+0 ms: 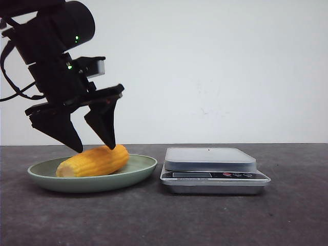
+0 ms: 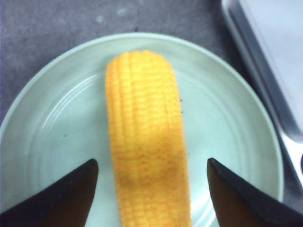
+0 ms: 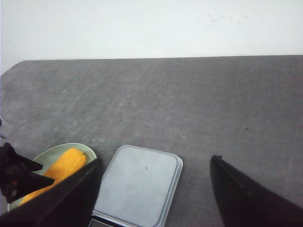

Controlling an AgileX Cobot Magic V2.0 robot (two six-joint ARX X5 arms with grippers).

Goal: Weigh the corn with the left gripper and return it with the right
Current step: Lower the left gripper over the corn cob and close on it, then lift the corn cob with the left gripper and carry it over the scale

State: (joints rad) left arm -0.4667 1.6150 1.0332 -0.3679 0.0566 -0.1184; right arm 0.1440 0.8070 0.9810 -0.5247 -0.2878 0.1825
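light: bright, even | shadows: soft | left wrist view: slightly blurred

The corn (image 1: 95,161) looked waxy and ribbed. The plate (image 1: 143,169) had a smooth, softly glossy glaze. The scale (image 1: 212,169) showed brushed, shiny metal. The counter (image 1: 205,220) was matt, grainy grey. The left gripper (image 1: 94,148) was matt black plastic.

No readable text anywhere; the scale (image 1: 214,169) display is blank

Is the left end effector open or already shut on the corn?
Open. The left end effector straddles the corn, which lies on the green plate, with plate showing between each finger and the cob.
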